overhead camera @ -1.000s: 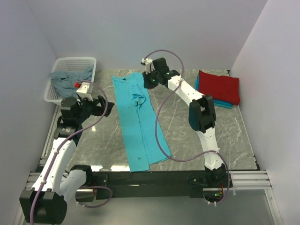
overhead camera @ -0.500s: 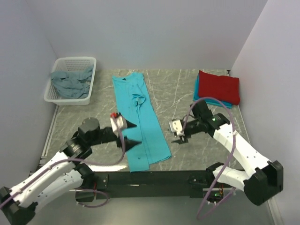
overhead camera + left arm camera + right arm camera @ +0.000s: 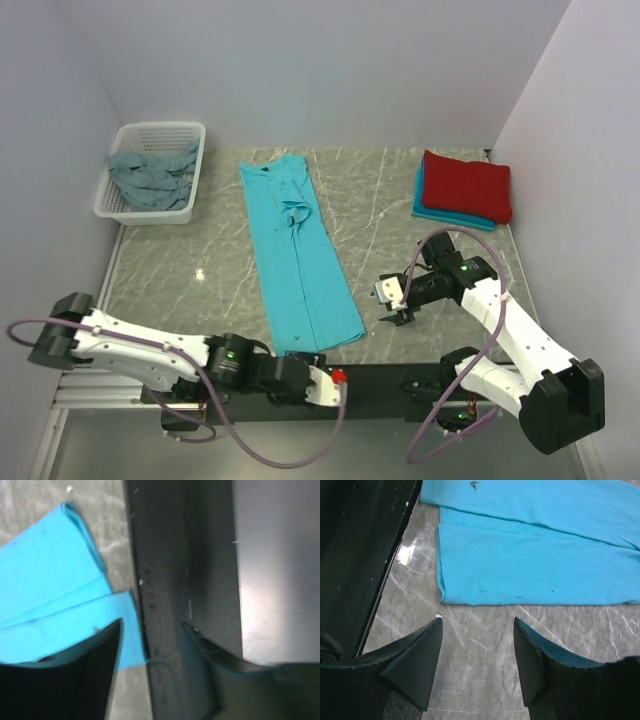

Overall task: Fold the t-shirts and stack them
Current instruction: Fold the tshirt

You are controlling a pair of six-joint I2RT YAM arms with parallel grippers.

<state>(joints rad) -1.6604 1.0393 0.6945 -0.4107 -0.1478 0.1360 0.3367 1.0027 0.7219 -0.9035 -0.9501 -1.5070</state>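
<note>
Lying as a long folded strip down the middle of the desk [image 3: 200,270], bright turquoise t-shirt [image 3: 300,255] has its collar at the far end and its hem at the near edge. Near hem corner is partly covered by the left arm in the top view. Left end effector [image 3: 150,650] sits low at that corner with its jaws half open: one finger over the cloth, the other over the black rail [image 3: 170,555]. It holds nothing. That wrist view is blurred, so contact with the cloth can't be told.

Right end effector [image 3: 476,622] is wide apart and empty, over bare marble just beside the strip's right edge.

Red t-shirt [image 3: 467,185] is folded at the far right on a turquoise-blue t-shirt [image 3: 430,208], which is mostly hidden with only edges showing. Grey-blue t-shirt [image 3: 150,175] is crumpled in the white basket [image 3: 160,132] at far left, its shape unclear.
</note>
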